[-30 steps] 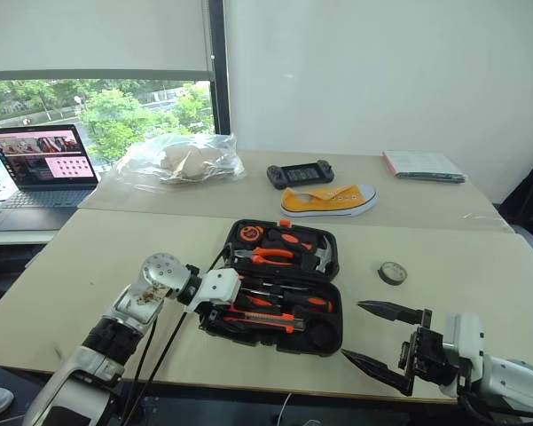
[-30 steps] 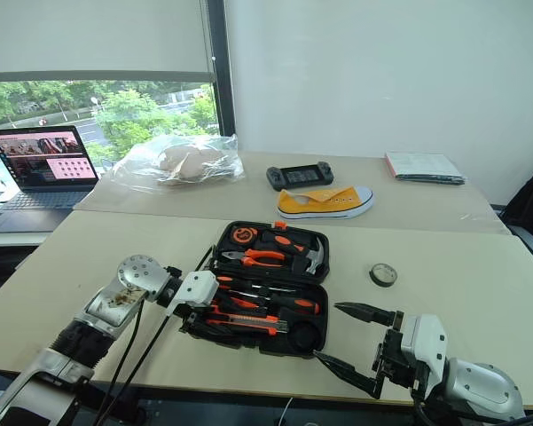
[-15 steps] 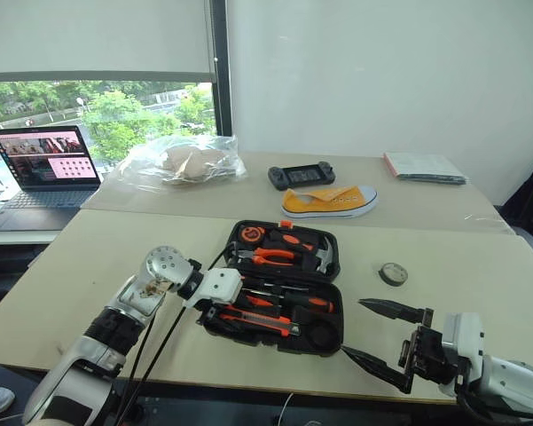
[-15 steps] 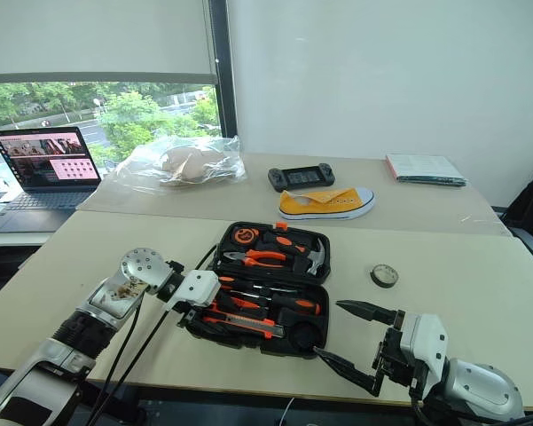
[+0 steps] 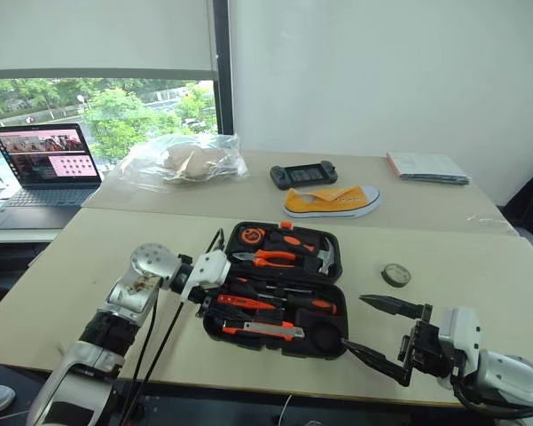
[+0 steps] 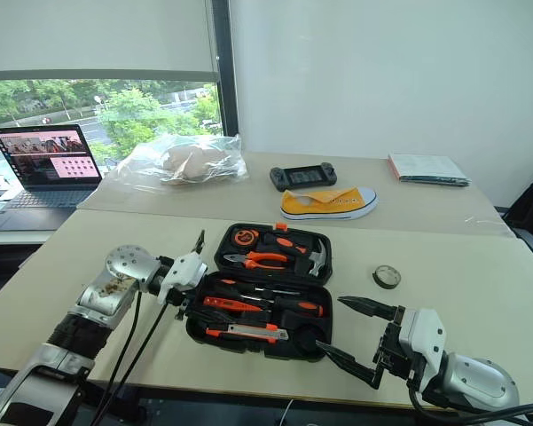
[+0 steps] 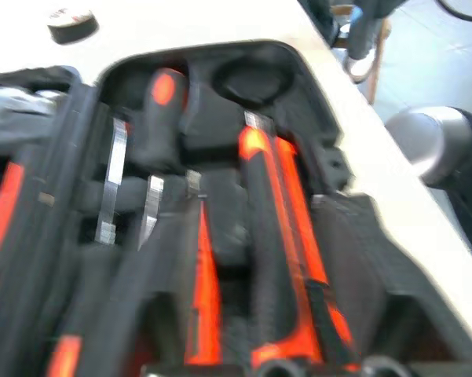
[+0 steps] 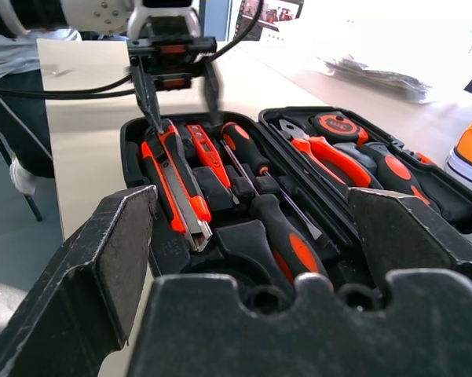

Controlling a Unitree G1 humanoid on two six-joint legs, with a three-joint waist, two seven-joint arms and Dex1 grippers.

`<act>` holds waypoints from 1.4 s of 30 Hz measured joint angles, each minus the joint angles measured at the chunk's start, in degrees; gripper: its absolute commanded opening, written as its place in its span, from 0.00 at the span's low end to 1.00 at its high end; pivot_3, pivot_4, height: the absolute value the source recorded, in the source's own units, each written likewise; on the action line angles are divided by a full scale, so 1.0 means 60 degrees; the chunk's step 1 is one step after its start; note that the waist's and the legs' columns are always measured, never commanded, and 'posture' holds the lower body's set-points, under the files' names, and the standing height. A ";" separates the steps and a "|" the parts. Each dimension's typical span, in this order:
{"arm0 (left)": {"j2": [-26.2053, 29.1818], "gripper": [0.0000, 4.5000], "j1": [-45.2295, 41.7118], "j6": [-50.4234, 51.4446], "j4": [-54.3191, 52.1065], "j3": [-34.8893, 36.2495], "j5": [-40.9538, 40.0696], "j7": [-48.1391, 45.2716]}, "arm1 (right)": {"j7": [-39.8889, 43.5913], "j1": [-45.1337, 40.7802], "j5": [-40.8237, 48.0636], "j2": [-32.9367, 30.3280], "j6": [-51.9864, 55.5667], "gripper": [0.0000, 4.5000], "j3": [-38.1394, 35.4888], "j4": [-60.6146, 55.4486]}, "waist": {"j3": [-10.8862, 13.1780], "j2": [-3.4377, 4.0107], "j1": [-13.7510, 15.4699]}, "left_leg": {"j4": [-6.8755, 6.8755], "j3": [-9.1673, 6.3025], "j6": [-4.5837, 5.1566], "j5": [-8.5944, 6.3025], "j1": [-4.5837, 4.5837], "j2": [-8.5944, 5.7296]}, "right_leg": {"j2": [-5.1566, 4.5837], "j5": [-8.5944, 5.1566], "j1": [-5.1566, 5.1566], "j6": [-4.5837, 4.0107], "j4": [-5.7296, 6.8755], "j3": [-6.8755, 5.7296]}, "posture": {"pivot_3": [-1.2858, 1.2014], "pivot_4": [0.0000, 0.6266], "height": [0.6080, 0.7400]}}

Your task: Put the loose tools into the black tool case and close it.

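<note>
The right hand (image 6: 355,339) hangs at the near edge of the surface (image 6: 479,293), its two black fingers spread wide and holding nothing. The left hand (image 6: 193,275) sits at the case's left end, its two fingers parted with nothing between them, one raised, one low by the case edge.

One black plastic case (image 6: 264,288) lies open near the front middle of the pale surface: two hinged halves with rounded corners and moulded slots. The near half holds one orange-black knife (image 8: 173,182), one slim orange tester (image 8: 204,147) and two black-and-orange screwdrivers (image 8: 246,153). The far half holds orange-handled pliers (image 6: 262,259), a steel-headed hammer (image 6: 317,258) and a round orange tape measure (image 6: 242,236).

One small dark tape roll (image 6: 387,276) lies loose on the surface, right of the case and well apart from it.

Farther back: one yellow shoe (image 6: 328,203), one black console (image 6: 301,176), one crinkled clear bag (image 6: 184,161), one thin booklet (image 6: 428,169), and one open laptop (image 6: 43,167) on the left.
</note>
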 measured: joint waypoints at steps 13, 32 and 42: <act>-0.0581 0.00 0.0059 -0.1375 0.0563 -0.0320 0.0863 0.1010 | -0.0066 0.0009 -0.0175 0.0234 -0.0023 1.00 0.0155 -0.0008 | -0.0002 0.0003 0.0020 | 0.0005 -0.0018 0.0016 -0.0009 0.0031 -0.0006 | -0.0003 -0.0001 0.0041 0.0008 0.0000 -0.0001 | 0.52 0.24 1.00; -0.1001 0.24 0.1185 -0.0166 -0.0067 0.0393 -0.0168 0.2093 | -0.0527 0.1213 0.0201 0.0234 0.0172 1.00 -0.1229 -0.0026 | -0.0093 0.0080 0.0132 | 0.0001 -0.0054 0.0103 -0.0062 0.0034 -0.0012 | -0.0035 -0.0008 0.0060 0.0024 -0.0012 -0.0004 | 0.52 0.24 1.00; 0.0821 0.99 0.1305 0.0348 0.0578 0.2932 -0.1884 0.1236 | -0.1124 0.2114 -0.0193 0.0918 -0.0606 1.00 -0.3065 0.1920 | -0.0080 0.0104 -0.0074 | -0.0007 -0.0063 0.0063 -0.0040 0.0010 -0.0015 | -0.0010 -0.0039 0.0033 0.0076 -0.0013 0.0005 | 0.52 0.24 1.00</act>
